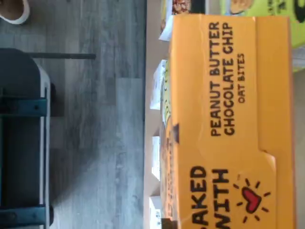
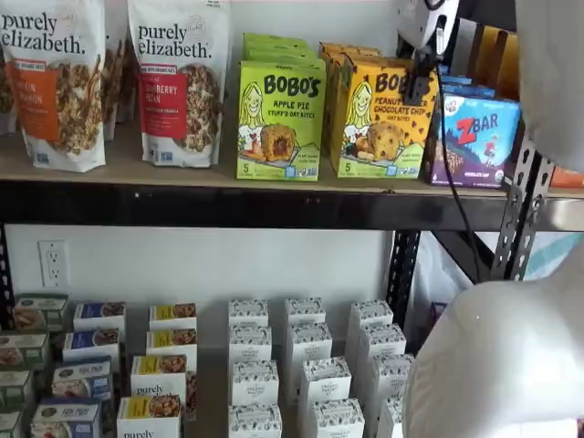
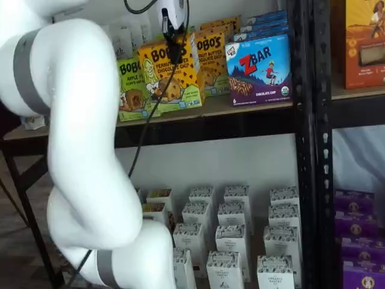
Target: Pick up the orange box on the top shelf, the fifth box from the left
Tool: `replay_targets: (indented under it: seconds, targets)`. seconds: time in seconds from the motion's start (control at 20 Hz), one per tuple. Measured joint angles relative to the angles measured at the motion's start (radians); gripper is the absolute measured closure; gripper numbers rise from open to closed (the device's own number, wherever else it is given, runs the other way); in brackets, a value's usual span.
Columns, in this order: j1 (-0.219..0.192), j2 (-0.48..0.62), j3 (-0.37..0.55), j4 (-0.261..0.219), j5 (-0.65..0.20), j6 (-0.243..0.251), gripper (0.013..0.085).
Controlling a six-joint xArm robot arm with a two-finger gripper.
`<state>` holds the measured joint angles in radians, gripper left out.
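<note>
The orange box (image 2: 381,123) stands at the front of the top shelf (image 2: 137,173), between a green carton and a blue one. It also shows in a shelf view (image 3: 162,78), leaning slightly. My gripper (image 3: 174,48) comes down on its top edge, shut on it. One black finger (image 3: 174,53) lies against its front face and the other is hidden behind it. In a shelf view the gripper (image 2: 419,80) shows at the box's upper right corner. The wrist view shows the box's top panel (image 1: 228,124), very close.
A green Apple Pie carton (image 2: 279,119) stands to the orange box's left; a Zbar box (image 2: 473,137) stands to its right. More orange cartons (image 3: 210,54) stand behind. Granola bags (image 2: 173,78) are further left. White cartons (image 2: 306,365) fill the lower level. A black upright (image 3: 307,120) stands right.
</note>
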<state>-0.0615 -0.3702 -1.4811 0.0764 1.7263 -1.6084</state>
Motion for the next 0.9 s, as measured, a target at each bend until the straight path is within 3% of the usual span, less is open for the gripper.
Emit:
replay_targets:
  seconds: [0.9]
  targets:
    - [0.014, -0.21, 0.139, -0.059, 0.127, -0.001, 0.081]
